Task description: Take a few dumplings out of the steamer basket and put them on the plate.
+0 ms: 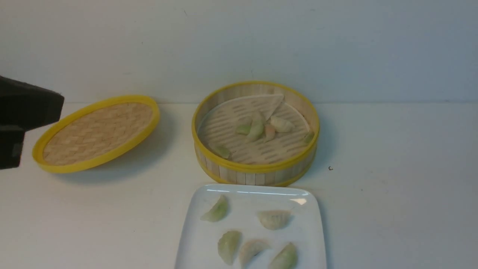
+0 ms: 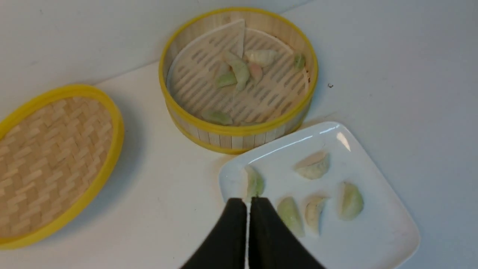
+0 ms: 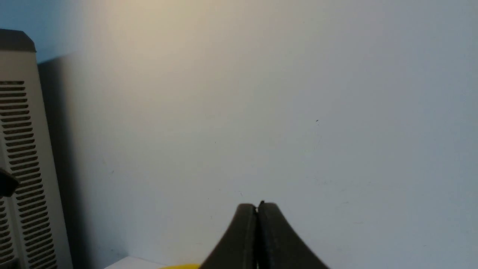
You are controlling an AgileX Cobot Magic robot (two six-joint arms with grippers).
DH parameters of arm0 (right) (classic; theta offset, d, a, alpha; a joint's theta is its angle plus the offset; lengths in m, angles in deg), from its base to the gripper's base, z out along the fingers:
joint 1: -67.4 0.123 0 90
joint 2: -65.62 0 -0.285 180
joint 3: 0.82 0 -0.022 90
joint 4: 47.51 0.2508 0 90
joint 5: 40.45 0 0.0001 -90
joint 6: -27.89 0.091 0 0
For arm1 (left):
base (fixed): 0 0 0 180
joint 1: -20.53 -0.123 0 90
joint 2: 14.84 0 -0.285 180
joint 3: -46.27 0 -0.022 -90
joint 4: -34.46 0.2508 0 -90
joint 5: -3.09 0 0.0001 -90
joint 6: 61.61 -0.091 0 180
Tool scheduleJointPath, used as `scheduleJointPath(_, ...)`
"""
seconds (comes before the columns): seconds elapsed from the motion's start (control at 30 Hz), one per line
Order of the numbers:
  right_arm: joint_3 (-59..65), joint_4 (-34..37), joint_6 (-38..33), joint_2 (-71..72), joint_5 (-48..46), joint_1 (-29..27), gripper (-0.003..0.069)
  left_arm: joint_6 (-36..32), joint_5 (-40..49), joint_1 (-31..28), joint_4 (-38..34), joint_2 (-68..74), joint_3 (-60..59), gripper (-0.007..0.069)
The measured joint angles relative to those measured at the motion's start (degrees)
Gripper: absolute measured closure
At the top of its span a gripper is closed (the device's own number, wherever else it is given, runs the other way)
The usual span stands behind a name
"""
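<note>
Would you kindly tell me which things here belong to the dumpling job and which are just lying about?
In the job: steamer basket, woven lid beside the basket, dumplings in the basket, plate, five dumplings on the plate.
Lying about: vented unit seen from the right wrist.

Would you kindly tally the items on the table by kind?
Round bamboo steamer basket: 1
Glossy white square plate: 1
Pale crescent-shaped dumplings: 11 (6 in basket, 5 on plate)
Flat woven yellow-rimmed lid: 1
Total: 14
</note>
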Motion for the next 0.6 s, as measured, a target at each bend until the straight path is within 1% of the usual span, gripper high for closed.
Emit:
scheduleJointPath(0.17,0.0,0.2,0.0,0.0,0.0,0.0,0.0673,1.19,-9.11,0.0,0.34,-10.49,-9.28,0.0631)
scheduleJointPath(0.3,0.0,0.2,0.0,0.0,0.0,0.0,0.0673,2.27,-19.94,0.0,1.18,-21.14,-18.5,0.0631)
scheduleJointPath(0.4,0.0,0.2,0.0,0.0,0.0,0.0,0.0673,3.03,-25.66,0.0,1.3,-26.94,-23.57,0.0631)
scheduleJointPath(0.47,0.0,0.2,0.0,0.0,0.0,0.0,0.0673,3.87,-27.32,0.0,1.25,-30.34,-25.89,0.0631)
scheduleJointPath(0.6,0.0,0.2,0.13,0.0,0.0,0.0,0.0673,4.85,-27.68,0.0,1.17,-34.05,-27.38,0.0631)
